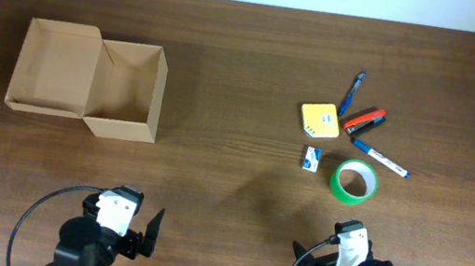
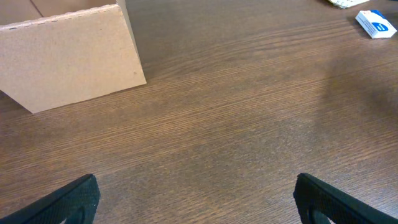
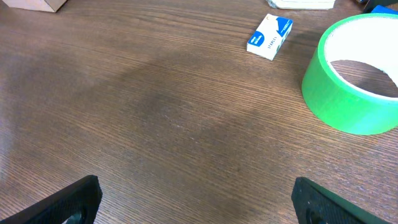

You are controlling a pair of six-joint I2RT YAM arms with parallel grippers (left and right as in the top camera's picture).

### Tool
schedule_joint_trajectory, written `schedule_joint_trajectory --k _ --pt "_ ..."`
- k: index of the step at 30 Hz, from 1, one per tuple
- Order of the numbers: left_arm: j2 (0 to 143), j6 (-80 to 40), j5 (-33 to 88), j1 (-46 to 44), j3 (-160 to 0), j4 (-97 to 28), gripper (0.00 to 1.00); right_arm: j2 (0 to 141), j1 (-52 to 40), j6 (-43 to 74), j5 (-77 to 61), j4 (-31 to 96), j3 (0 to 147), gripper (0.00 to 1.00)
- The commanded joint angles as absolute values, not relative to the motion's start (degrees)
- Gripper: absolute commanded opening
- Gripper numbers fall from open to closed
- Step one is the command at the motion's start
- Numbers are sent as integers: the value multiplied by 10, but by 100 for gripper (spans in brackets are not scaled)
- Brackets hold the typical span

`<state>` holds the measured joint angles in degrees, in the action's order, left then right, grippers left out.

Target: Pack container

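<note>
Got the left gripper (image 2: 198, 202) and the right gripper (image 3: 196, 202) both parked raised above the near edge of the table (image 1: 246, 78), jaws spread fully wide, nothing between them. Can see the container (image 1: 121, 128) at the far left, well apart from the stationery, sitting square with the flap lid (image 1: 51, 67) laid back to the left; looks empty inside. Guessing light, being plain thin cardboard, so likely to skid on the smooth wood if nudged rather than stay put. Probably stiff enough along the folded edges and corners, floppier mid-wall and at the hinge. Wouldn't try squeezing across the whole body (looks too wide for those jaws anyway). Better to pinch one upright wall over the top rim, close to a corner, or to take the free edge of the flap for closing later. Not fragile as such, but easy to crease with a hard clamp, so go gentle. Worth steadying with the left side while loading from the right, given the green tape roll (image 1: 354, 182), yellow note pad (image 1: 320, 120), small white-and-blue box (image 1: 312, 158) and pens (image 1: 381, 158) all lying over on the right, nearer the right gripper. Nothing packed yet, so calling this the very start.
</note>
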<state>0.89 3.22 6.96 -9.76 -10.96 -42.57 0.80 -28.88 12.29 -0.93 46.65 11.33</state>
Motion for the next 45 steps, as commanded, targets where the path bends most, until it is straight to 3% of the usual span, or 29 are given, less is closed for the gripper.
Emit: schedule_joint_trajectory --k 1,45 --pt "3 26 63 -95 -105 -424 100 2 -294 129 -13 464 107 99" --pt "3 26 64 -95 -105 -403 100 1 -294 129 -13 464 107 99"
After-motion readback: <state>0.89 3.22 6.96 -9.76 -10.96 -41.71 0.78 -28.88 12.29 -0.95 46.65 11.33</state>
